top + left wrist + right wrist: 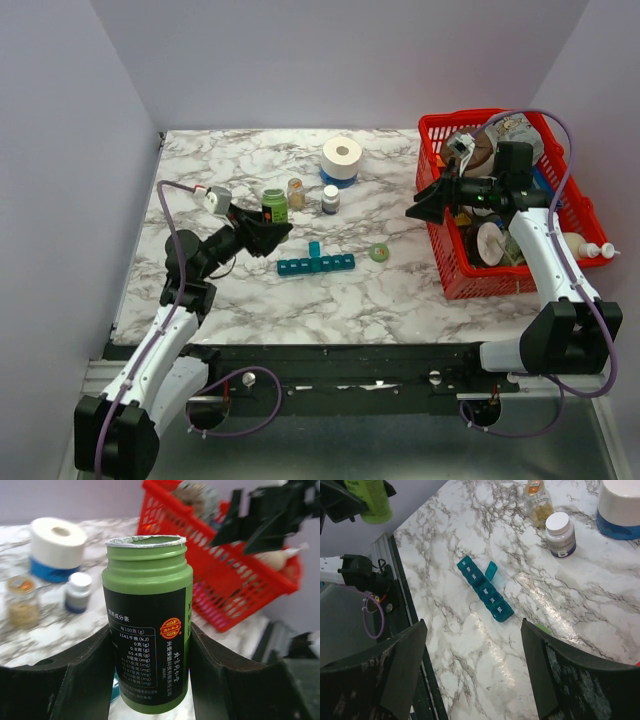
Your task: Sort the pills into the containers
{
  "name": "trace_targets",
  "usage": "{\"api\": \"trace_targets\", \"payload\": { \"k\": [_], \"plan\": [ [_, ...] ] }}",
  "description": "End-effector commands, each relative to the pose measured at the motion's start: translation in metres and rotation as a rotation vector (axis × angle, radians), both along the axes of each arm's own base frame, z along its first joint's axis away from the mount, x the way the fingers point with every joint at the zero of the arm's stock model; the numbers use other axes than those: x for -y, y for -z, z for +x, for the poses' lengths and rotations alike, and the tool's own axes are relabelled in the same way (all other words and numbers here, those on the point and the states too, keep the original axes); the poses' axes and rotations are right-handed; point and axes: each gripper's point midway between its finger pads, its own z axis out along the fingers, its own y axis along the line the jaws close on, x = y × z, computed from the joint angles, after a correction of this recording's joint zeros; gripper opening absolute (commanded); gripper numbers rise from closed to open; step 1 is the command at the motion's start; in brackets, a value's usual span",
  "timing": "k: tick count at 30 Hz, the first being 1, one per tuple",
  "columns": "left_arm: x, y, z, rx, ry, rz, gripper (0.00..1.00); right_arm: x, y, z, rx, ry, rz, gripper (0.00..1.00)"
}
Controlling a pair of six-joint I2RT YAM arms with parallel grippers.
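Organizer: long teal-blue plastic pill organizer (316, 265) lies flat mid-table on the white marble-patterned tabletop (400, 300). One lid (314, 247) near its middle stands flipped up; the rest look closed.
Left jaws: left gripper (262, 230) is part-way spread, pads pressed to both sides of a green round plastic bottle with a black label (147, 620).
Bottle: upright, uncapped, torn foil at the rim, just behind the organizer's left end.
Right jaws: right gripper (472, 670) is spread wide with nothing between the fingers, touching nothing, over the table beside the left wall of the red mesh basket (450, 270).
Nearby: small green round cap (379, 252) just right of the organizer.
Behind: amber jar (296, 192), white-capped bottle (331, 199), white roll on blue base (342, 158).
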Motion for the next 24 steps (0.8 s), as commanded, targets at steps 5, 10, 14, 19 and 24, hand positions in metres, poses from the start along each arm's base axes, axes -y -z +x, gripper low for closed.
{"api": "trace_targets", "payload": {
  "k": [5,10,14,19,24],
  "plan": [
    [0.019,-0.066,-0.038,0.244,0.247,0.013,0.00,0.001,-0.004,0.000,0.013,-0.013,0.011,0.85],
    [-0.001,0.026,-0.020,0.100,0.197,0.411,0.00,0.001,-0.004,0.001,0.010,-0.013,0.011,0.85],
    [-0.008,0.064,-0.016,0.052,0.183,0.563,0.00,0.001,-0.003,0.001,0.008,-0.013,0.011,0.85],
    [-0.003,0.109,-0.014,-0.046,0.237,0.715,0.00,0.001,-0.002,0.002,0.004,-0.015,0.012,0.85],
    [0.007,0.153,-0.017,-0.129,0.319,0.889,0.00,0.001,-0.003,0.001,0.008,-0.015,0.011,0.85]
  ]
}}
